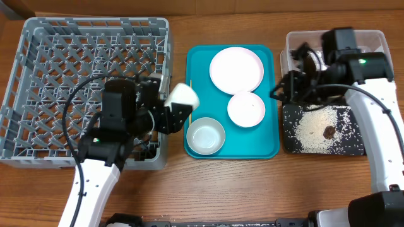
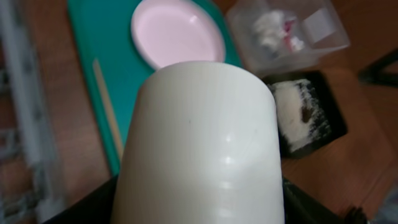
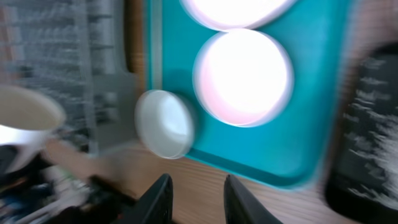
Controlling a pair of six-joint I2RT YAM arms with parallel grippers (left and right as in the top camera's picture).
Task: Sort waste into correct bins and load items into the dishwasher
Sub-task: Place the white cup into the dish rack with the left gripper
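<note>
Overhead and wrist views, cup transfer. The left gripper (image 1: pixel 175 104) is clamped on the small white cup (image 2: pixel 199 143), which is tilted in the air over the left edge of the teal tray, at centre-left of the overhead frame.

The likely hazards:
- The smooth, glossy cup may slip in the grip.
- Its rim may strike the rack wall or a peg if it is lowered while tilted.
- It may tip over if it is set between pegs instead of over one.
- The cup fills the left wrist view, so the landing spot is hidden from that camera.

The right gripper (image 3: pixel 196 199) hangs with its fingers apart and nothing between them, at the upper right of the overhead frame.

Containers:
- The rack appears empty.
- The teal tray (image 1: pixel 265 148) carries the large white plate (image 1: pixel 237 68), the small white bowl (image 1: pixel 246 108), the grey bowl (image 1: pixel 206 135) and the wooden stick (image 2: pixel 107 106) along its left edge.
- The clear tub (image 2: pixel 320 22) holds crumpled tissue (image 2: pixel 268 28) and a red wrapper (image 2: pixel 290 38).
- The black tray (image 1: pixel 289 142) holds scattered rice grains (image 1: pixel 315 126) and a brown lump (image 1: pixel 329 132).
</note>
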